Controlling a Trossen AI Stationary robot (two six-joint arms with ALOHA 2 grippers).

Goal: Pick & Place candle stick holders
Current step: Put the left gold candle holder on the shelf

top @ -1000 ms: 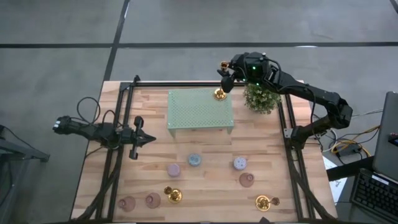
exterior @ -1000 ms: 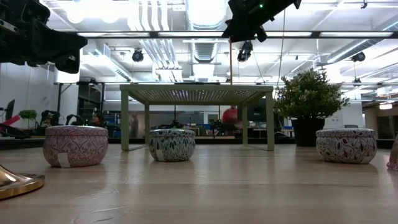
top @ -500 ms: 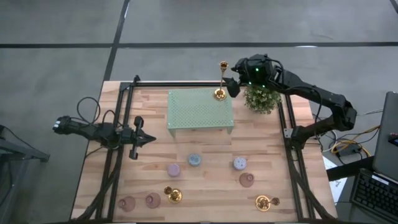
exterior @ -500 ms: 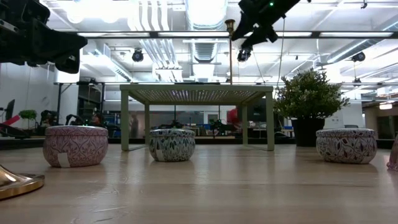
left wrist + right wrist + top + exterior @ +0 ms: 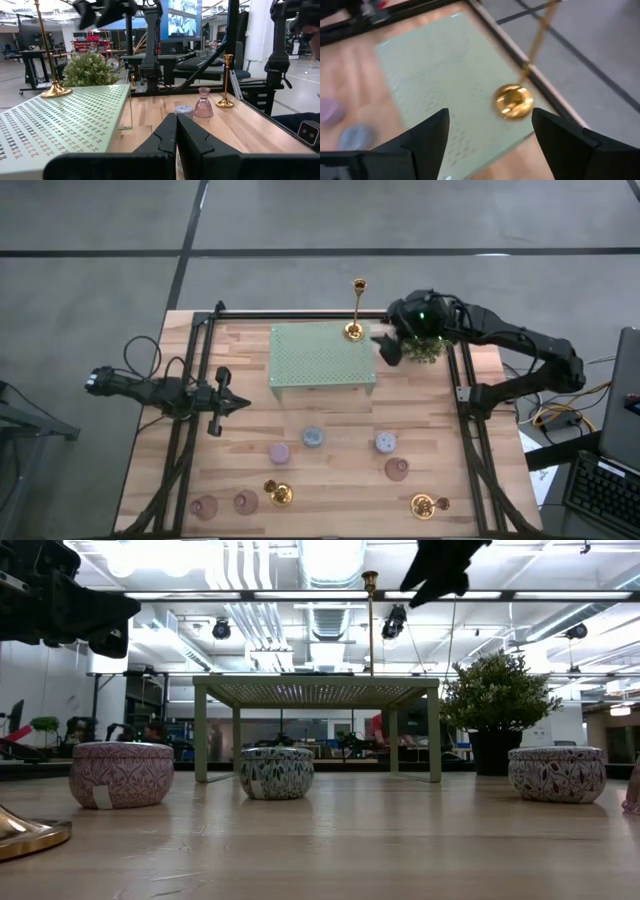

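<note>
One gold candlestick (image 5: 354, 328) stands upright on its round base at the far right corner of the pale green stand (image 5: 320, 358). It also shows in the right wrist view (image 5: 514, 101) and the low view (image 5: 371, 620). My right gripper (image 5: 388, 348) is open and empty, just right of that corner and above it (image 5: 490, 150). Two more gold candlesticks (image 5: 279, 493) (image 5: 425, 505) stand near the table's front edge. Several pastel cup holders (image 5: 313, 437) (image 5: 386, 442) (image 5: 245, 501) stand on the table. My left gripper (image 5: 225, 405) waits shut at the left (image 5: 176, 135).
A bushy potted plant (image 5: 420, 340) stands right beside my right gripper at the far right. A black frame (image 5: 190, 380) runs along the table's left, far and right sides. Bare wood lies between the stand and the cups.
My right gripper has drawn away from the candlestick's top, going toward the table's right and near edges, over the plant's side. The candlestick stays upright on the stand's far right corner.
</note>
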